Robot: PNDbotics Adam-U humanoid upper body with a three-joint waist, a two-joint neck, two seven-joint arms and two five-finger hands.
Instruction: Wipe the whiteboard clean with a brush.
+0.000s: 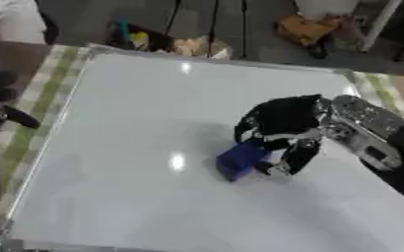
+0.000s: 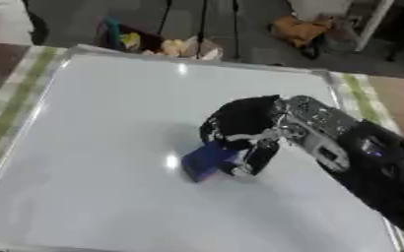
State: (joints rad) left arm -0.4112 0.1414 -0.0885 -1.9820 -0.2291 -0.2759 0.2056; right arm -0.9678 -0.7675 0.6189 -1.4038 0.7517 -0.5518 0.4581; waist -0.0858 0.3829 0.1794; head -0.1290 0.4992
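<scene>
A large whiteboard [image 1: 128,123] lies flat and fills most of both views; its surface shows only glare spots. A blue block-shaped brush [image 1: 238,160] rests on the board right of centre. My right hand [image 1: 283,123], black, comes in from the right on a silver forearm [image 1: 365,123], and its fingers curl down over the brush's right end. A dark shape at the left edge of the left eye view looks like my left hand [image 1: 3,115]; I can make out no detail of it.
A green checked cloth [image 1: 42,98] shows under the board along its left and right sides. Beyond the far edge lie a box of coloured items [image 1: 145,42] and an orange bundle [image 1: 305,27] on a dark floor.
</scene>
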